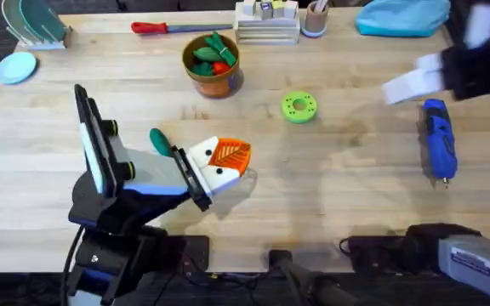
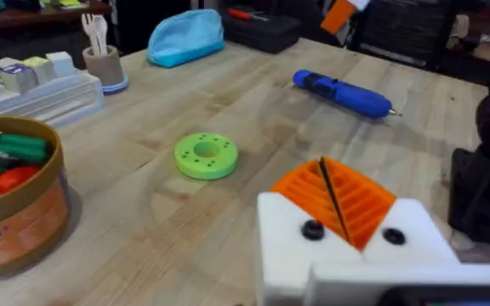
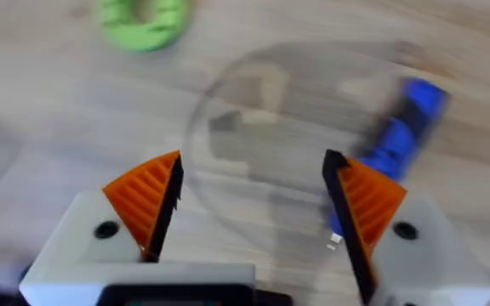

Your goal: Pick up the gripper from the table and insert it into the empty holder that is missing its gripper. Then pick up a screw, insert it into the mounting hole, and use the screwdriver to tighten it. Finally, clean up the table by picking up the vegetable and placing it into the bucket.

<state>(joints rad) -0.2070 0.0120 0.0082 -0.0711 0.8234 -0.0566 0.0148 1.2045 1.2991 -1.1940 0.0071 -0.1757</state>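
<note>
My left gripper (image 1: 226,161) rests low over the table's middle left, shut, its orange pads (image 2: 360,204) pressed together with nothing visible between them. Just behind it lies the dark green vegetable (image 1: 160,140). The orange-brown bucket (image 1: 213,76) with toy vegetables stands at the back centre, and it also appears in the left wrist view (image 2: 24,212). The blue screwdriver (image 1: 439,140) lies at the right (image 2: 343,92) (image 3: 402,127). My right gripper (image 3: 258,204) hangs open, raised above the table near the screwdriver, blurred in the overhead view (image 1: 415,82). No loose gripper, empty holder or loose screw is in view.
A lime-green disc (image 1: 299,107) lies mid-table. Along the back edge are a red-handled tool (image 1: 164,27), a stack of white trays (image 1: 266,27), a beige cup (image 1: 315,19) and a blue pouch (image 1: 402,17). A rack (image 1: 32,25) stands at the back left.
</note>
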